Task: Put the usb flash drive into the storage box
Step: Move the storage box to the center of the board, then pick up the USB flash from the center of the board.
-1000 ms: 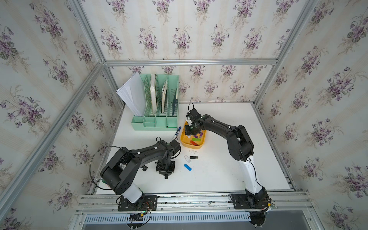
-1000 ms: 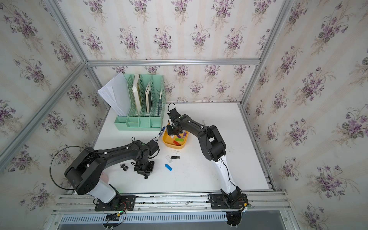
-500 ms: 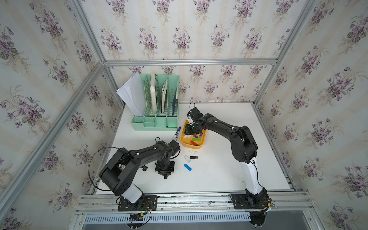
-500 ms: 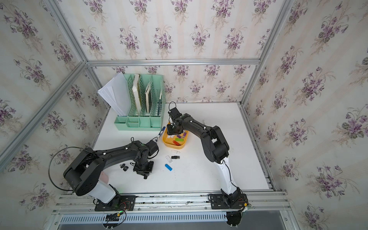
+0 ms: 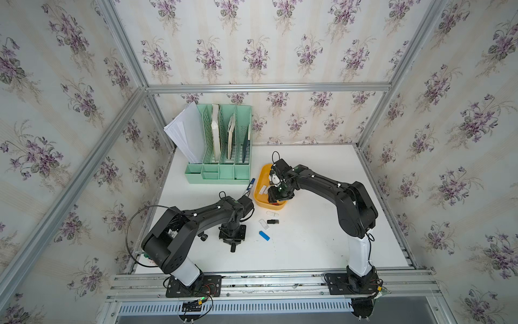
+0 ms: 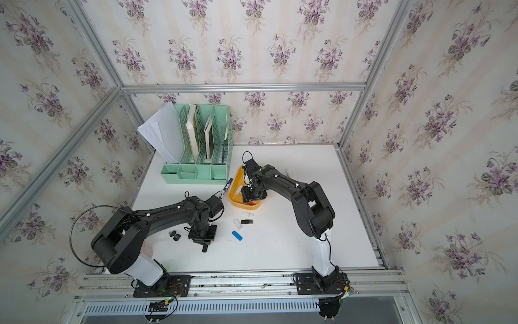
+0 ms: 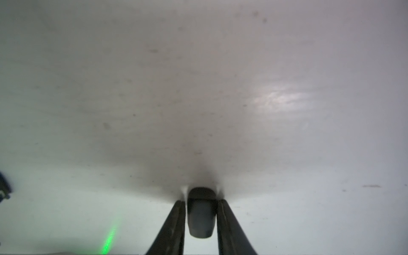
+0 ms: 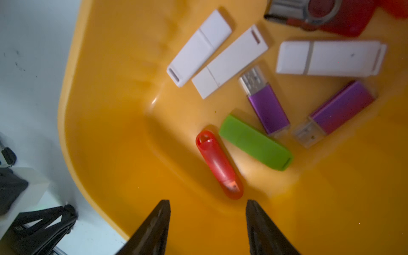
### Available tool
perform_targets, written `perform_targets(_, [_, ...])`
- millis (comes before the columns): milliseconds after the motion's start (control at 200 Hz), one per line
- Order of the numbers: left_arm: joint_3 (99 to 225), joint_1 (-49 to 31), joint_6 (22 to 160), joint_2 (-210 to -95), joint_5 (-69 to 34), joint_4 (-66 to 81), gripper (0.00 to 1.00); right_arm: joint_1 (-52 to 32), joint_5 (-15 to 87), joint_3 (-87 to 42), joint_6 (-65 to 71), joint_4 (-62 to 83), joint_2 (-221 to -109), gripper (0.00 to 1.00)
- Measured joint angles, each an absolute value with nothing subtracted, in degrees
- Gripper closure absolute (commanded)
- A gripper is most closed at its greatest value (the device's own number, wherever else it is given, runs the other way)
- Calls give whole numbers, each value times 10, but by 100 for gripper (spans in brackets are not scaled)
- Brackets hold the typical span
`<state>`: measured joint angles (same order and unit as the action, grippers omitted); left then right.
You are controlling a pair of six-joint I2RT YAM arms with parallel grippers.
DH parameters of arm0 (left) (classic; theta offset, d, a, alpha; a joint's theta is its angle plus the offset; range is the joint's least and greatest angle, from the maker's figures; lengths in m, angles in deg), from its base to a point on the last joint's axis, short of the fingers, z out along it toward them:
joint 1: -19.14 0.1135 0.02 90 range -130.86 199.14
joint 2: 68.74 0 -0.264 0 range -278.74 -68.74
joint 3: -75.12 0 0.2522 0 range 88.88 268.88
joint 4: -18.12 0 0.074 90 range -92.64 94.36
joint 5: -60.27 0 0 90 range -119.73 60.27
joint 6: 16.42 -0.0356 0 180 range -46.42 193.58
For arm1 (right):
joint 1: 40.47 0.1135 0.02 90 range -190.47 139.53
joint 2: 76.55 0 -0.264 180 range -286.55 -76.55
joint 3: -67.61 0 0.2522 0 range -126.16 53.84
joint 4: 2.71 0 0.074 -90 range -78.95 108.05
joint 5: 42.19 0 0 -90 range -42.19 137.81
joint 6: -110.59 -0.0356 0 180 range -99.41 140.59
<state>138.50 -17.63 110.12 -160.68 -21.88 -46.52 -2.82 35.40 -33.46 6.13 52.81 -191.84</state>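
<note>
- Both top views put the storage box [image 5: 257, 196] [image 6: 246, 207] at mid-frame, just right of the mint file organizer [image 5: 221, 174]. The right gripper [image 5: 276, 196] [image 6: 251, 195] hangs low over the box's lower half. From up here I cannot tell how its jaws stand.
- Four loose drives lie on the white table [image 5: 308, 238] just below the box: a white one [image 5: 272, 214], a black one [image 5: 272, 222], a pale one [image 5: 263, 224] and a blue one [image 5: 264, 235].
- The left gripper [image 5: 232, 244] [image 6: 205, 245] points straight down at the table, lower left of those drives and well apart from the box.
- The left wrist view shows the left gripper's jaws pinching a small dark piece [image 7: 201, 216] whose rounded end is at the tabletop. Whether it is a drive I cannot tell.
- The right wrist view shows the right gripper's jaws spread, with nothing between them.
- The red flash drive [image 8: 218, 163] lies flat on the box floor, just ahead of the fingertips and just beside a green drive [image 8: 256, 143]. White drives [image 8: 229, 61] and purple drives [image 8: 267, 106] lie further in.
- Step in hand, as I judge it: moving the empty right gripper toward the near end of the box. The red flash drive is inside the box and free of the open jaws.
- Next move: the right arm should lift straight up, clear of the box wall, without nudging the drives under it. One of the loose drives below the box can then be approached with the jaws open across its narrow sides.
</note>
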Motion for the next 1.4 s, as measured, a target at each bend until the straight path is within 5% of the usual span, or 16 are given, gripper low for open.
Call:
perform_targets(604, [1381, -173, 1100, -1601, -219, -465, 70, 17, 362, -286, 41, 555, -1821, 38])
perform_targets(1399, [1355, -188, 1134, -1588, -197, -463, 71, -63, 405, -214, 41, 574, -1741, 39])
